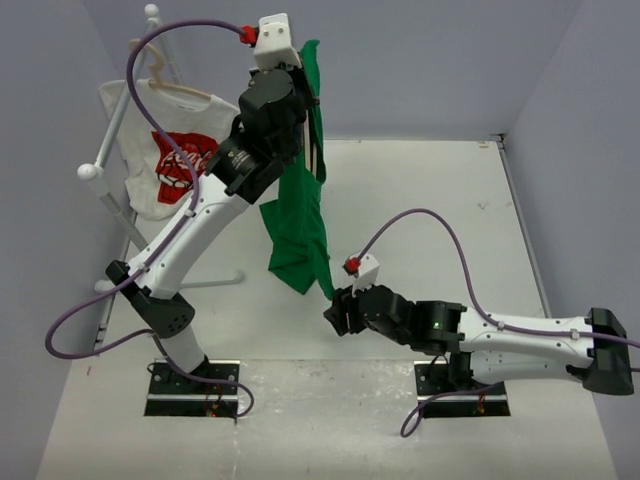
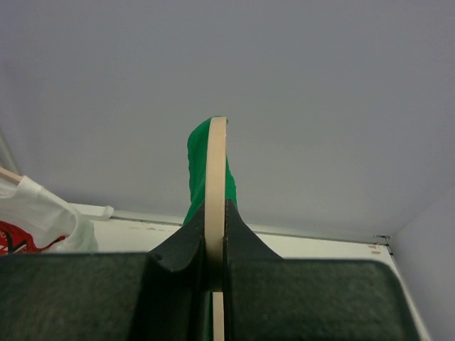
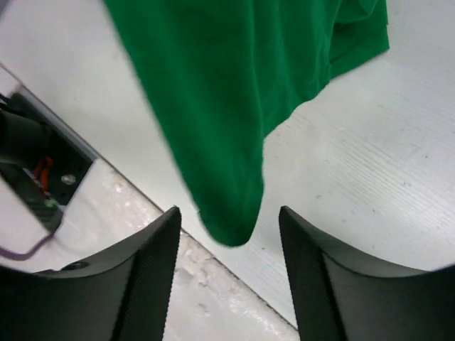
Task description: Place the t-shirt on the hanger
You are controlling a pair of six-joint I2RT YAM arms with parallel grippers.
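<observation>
The bright green t-shirt [image 1: 300, 215] hangs in long folds from the pale beige hanger [image 2: 216, 163], held high at the back of the table. My left gripper [image 2: 216, 213] is shut on the hanger's thin edge, and green cloth [image 2: 195, 170] shows behind it. In the top view the left gripper [image 1: 305, 95] is at the top of the shirt. My right gripper [image 1: 335, 312] is low, at the shirt's bottom corner. In the right wrist view it [image 3: 231, 220] is open, and the shirt's hanging tip [image 3: 224, 177] dangles between the fingers without touching them.
A white t-shirt with a red logo [image 1: 170, 155] hangs on a second hanger on the white rack [image 1: 105, 160] at the back left. Grey walls close in the table [image 1: 430, 190] at the back and sides. Arm base plates [image 1: 195, 388] sit at the near edge.
</observation>
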